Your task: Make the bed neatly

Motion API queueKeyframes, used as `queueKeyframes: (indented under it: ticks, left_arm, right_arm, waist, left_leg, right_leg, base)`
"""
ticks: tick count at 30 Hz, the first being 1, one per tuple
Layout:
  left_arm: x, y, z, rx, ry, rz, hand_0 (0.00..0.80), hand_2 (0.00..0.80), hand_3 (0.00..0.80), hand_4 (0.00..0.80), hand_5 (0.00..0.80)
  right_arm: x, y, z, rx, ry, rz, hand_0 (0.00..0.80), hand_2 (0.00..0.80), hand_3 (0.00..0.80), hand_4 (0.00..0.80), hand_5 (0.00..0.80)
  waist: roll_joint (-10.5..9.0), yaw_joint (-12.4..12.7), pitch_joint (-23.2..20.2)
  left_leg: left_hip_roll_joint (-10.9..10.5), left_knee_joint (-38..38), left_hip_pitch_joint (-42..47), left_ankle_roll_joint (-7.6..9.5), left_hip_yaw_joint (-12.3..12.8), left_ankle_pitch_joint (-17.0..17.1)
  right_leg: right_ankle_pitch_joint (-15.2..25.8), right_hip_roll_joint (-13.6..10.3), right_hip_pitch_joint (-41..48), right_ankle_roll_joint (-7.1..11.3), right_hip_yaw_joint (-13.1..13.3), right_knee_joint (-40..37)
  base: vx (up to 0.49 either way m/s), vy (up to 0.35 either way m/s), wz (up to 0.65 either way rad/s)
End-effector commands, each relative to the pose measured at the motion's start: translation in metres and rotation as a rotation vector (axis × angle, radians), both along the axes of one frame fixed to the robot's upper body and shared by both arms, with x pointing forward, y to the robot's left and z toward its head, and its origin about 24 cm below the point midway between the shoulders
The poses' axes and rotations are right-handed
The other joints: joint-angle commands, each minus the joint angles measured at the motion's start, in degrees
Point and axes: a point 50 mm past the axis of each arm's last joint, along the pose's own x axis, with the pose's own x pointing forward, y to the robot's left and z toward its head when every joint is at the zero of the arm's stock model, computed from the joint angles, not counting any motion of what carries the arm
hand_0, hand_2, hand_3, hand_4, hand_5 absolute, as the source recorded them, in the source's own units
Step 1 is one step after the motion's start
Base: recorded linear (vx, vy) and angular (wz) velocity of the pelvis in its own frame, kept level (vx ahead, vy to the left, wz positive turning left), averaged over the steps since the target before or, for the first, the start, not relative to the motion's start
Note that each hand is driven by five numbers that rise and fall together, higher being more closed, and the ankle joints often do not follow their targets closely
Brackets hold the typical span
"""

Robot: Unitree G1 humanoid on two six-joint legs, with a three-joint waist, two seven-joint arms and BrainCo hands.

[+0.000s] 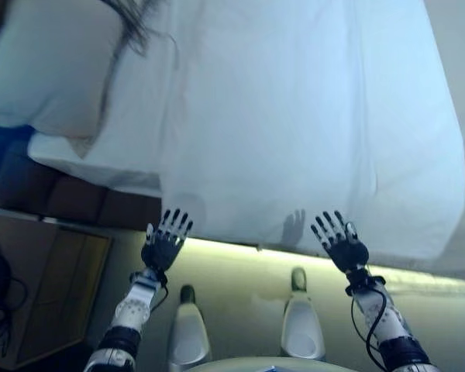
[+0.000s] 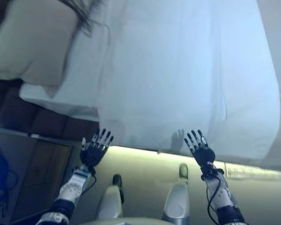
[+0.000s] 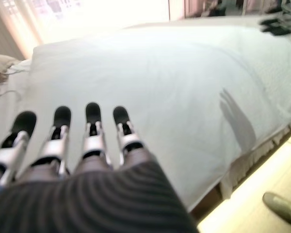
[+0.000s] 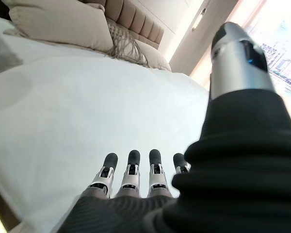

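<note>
Standing at the long side of the bed point(image 1: 77, 167), the robot is holding both hands out over the near edge of the white duvet point(image 1: 310, 124). The left hand point(image 1: 165, 242) is hanging with straight, spread fingers point(image 3: 92, 131) just short of the hem, and the right hand point(image 1: 339, 242) is doing likewise further along; both are released and grasping nothing. The duvet is already lying spread over most of the mattress, its near edge draping over the side, with only soft creases showing. A pillow point(image 4: 63, 24) is sitting at the headboard point(image 4: 136, 24) end, and the duvet seems to be stopping short of it there. This is looking like the smoothing or tugging stage, with the cover laid but not yet trimmed. The next move is probably calling for both hands to be lowered onto the hem together, either pressing flat and sweeping outward, or pinching the edge and pulling it square.
</note>
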Motion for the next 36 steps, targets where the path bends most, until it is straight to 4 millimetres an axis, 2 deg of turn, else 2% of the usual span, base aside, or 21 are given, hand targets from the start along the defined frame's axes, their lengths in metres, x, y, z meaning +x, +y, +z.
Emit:
queueKeyframes:
  ticks: [1, 5, 8, 12, 16, 23, 26, 27, 30, 33, 36]
  left_arm:
    - [0.014, 0.007, 0.025, 0.007, -0.146, 0.041, 0.0, 0.0, 0.0, 0.0, 0.0]
    - [0.029, -0.01, 0.047, 0.036, -0.268, 0.002, 0.0, 0.0, 0.0, 0.0, 0.0]
    - [0.038, -0.012, 0.065, 0.034, -0.332, 0.006, 0.0, 0.0, 0.0, 0.0, 0.0]
    - [0.049, -0.012, 0.084, 0.041, -0.382, 0.006, 0.0, 0.0, 0.0, 0.0, 0.0]
    - [0.056, -0.021, 0.097, 0.057, -0.432, -0.013, 0.0, 0.0, 0.0, 0.0, 0.0]
    - [0.072, -0.03, 0.137, 0.042, -0.572, -0.059, 0.0, 0.0, 0.0, 0.0, 0.0]
    - [0.075, -0.04, 0.148, 0.08, -0.598, -0.08, 0.0, 0.0, 0.0, 0.0, 0.0]
    - [0.075, -0.042, 0.149, 0.087, -0.594, -0.084, 0.0, 0.0, 0.0, 0.0, 0.0]
    - [0.074, -0.048, 0.149, 0.114, -0.58, -0.094, 0.0, 0.0, 0.0, 0.0, 0.0]
    - [0.08, -0.049, 0.157, 0.138, -0.552, -0.08, 0.0, 0.0, 0.0, 0.0, 0.0]
    - [0.086, -0.043, 0.168, 0.182, -0.526, -0.074, 0.0, 0.0, 0.0, 0.0, 0.0]
  right_arm:
    - [0.015, 0.0, 0.043, -0.03, -0.226, 0.027, 0.0, 0.0, 0.0, 0.0, 0.0]
    - [0.03, 0.006, 0.073, -0.033, -0.352, 0.061, 0.0, 0.0, 0.0, 0.0, 0.0]
    - [0.037, 0.013, 0.093, -0.065, -0.428, 0.092, 0.0, 0.0, 0.0, 0.0, 0.0]
    - [0.041, 0.02, 0.109, -0.079, -0.488, 0.109, 0.0, 0.0, 0.0, 0.0, 0.0]
    - [0.043, 0.024, 0.124, -0.09, -0.539, 0.12, 0.0, 0.0, 0.0, 0.0, 0.0]
    - [0.051, 0.021, 0.157, -0.132, -0.637, 0.111, 0.0, 0.0, 0.0, 0.0, 0.0]
    - [0.051, 0.022, 0.177, -0.154, -0.708, 0.108, 0.0, 0.0, 0.0, 0.0, 0.0]
    - [0.051, 0.024, 0.18, -0.156, -0.716, 0.109, 0.0, 0.0, 0.0, 0.0, 0.0]
    - [0.049, 0.026, 0.193, -0.168, -0.743, 0.115, 0.0, 0.0, 0.0, 0.0, 0.0]
    - [0.05, 0.026, 0.202, -0.179, -0.755, 0.124, 0.0, 0.0, 0.0, 0.0, 0.0]
    - [0.052, 0.027, 0.208, -0.185, -0.769, 0.119, 0.0, 0.0, 0.0, 0.0, 0.0]
  waist:
    - [-1.08, -1.4, 3.3]
    - [-1.24, -2.4, 6.3]
    - [-1.4, -2.8, 8.1]
    - [-1.52, -3.5, 8.6]
    - [-1.33, -4.0, 8.6]
    - [-0.8, -4.2, 8.6]
    - [-0.74, -4.0, 8.6]
    - [-0.52, -3.8, 8.6]
    - [-0.36, -3.8, 8.6]
    - [-0.55, -3.5, 8.6]
    - [-0.72, -3.0, 8.6]
  left_leg:
    - [-1.7, -5.4, -2.3, 3.39, 0.5, 8.9]
    - [-3.0, -3.5, -7.9, 3.06, 0.7, 9.6]
    - [-3.7, -2.3, -10.8, 3.28, 0.8, 9.6]
    - [-3.9, -0.3, -15.5, 3.6, 0.9, 9.4]
    - [-4.5, 0.3, -19.0, 3.85, 1.2, 9.8]
    - [-5.5, 3.0, -26.6, 3.78, 1.4, 9.9]
    - [-6.1, 7.9, -32.2, 3.86, 0.4, 8.1]
    - [-5.9, 9.7, -32.5, 3.81, 0.2, 5.8]
    - [-6.6, 16.2, -37.6, 4.37, -0.2, 3.3]
    - [-7.5, 23.8, -43.2, 5.21, -0.8, 0.8]
    - [-7.5, 30.7, -47.9, 6.19, -1.3, -1.6]
  right_leg:
    - [-1.2, 0.8, -2.2, -2.92, -1.1, 4.7]
    - [-0.4, 0.1, -7.7, -2.52, -1.0, 6.3]
    - [-0.3, -0.1, -11.1, -2.45, -0.1, 7.5]
    - [-0.3, 0.2, -16.2, -2.6, 1.4, 8.9]
    - [0.2, 0.3, -19.7, -2.76, 2.3, 8.9]
    - [0.5, 0.3, -26.9, -3.07, 3.1, 10.8]
    - [-1.0, 0.9, -32.0, -3.66, 4.0, 15.7]
    - [-3.4, 1.3, -32.5, -3.71, 4.2, 18.1]
    - [-5.6, 2.7, -37.4, -4.69, 5.1, 25.1]
    - [-7.3, 4.3, -42.5, -6.06, 6.0, 33.4]
    - [-9.2, 4.9, -46.8, -6.86, 6.1, 39.9]
  base:
    - [-0.222, 0.106, 0.04]
    - [-0.161, 0.135, 0.01]
    - [-0.105, 0.169, 0.0]
    - [-0.058, 0.122, -0.04]
    - [-0.027, 0.101, -0.02]
    - [-0.024, 0.079, -0.04]
    - [-0.003, 0.045, -0.01]
    - [0.071, 0.06, -0.07]
    - [0.018, 0.058, -0.11]
    - [-0.024, 0.016, -0.1]
    - [-0.005, -0.036, -0.01]
